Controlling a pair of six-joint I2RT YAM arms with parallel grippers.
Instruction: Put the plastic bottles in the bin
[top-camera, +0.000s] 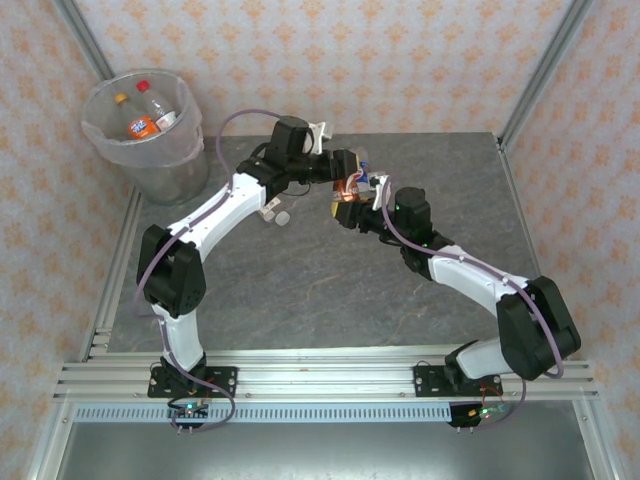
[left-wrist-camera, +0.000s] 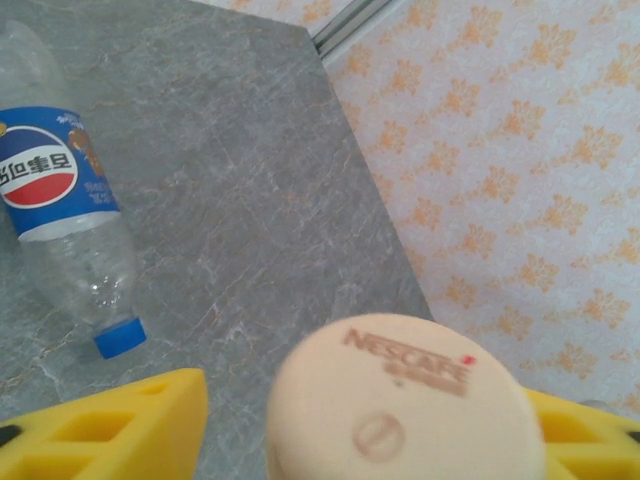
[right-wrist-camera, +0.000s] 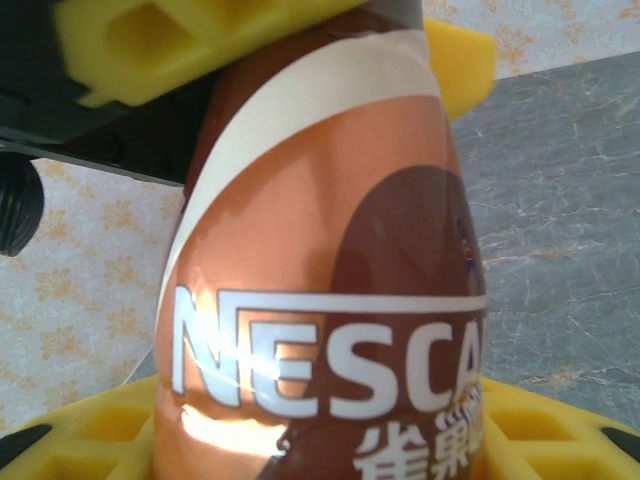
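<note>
Mid-air, Nescafe bottle axis aims cap into left end effector.

The grey stone-pattern table carries the bin at its far left corner, and a blue-label bottle lies on its side.

The bin stands in the far left corner, the wall close behind it, its mouth open from above. Right of the bin the left arm crosses the bench and meets the right arm at a brown bottle. Nearer than the bin the bench lies mostly bare.
</note>
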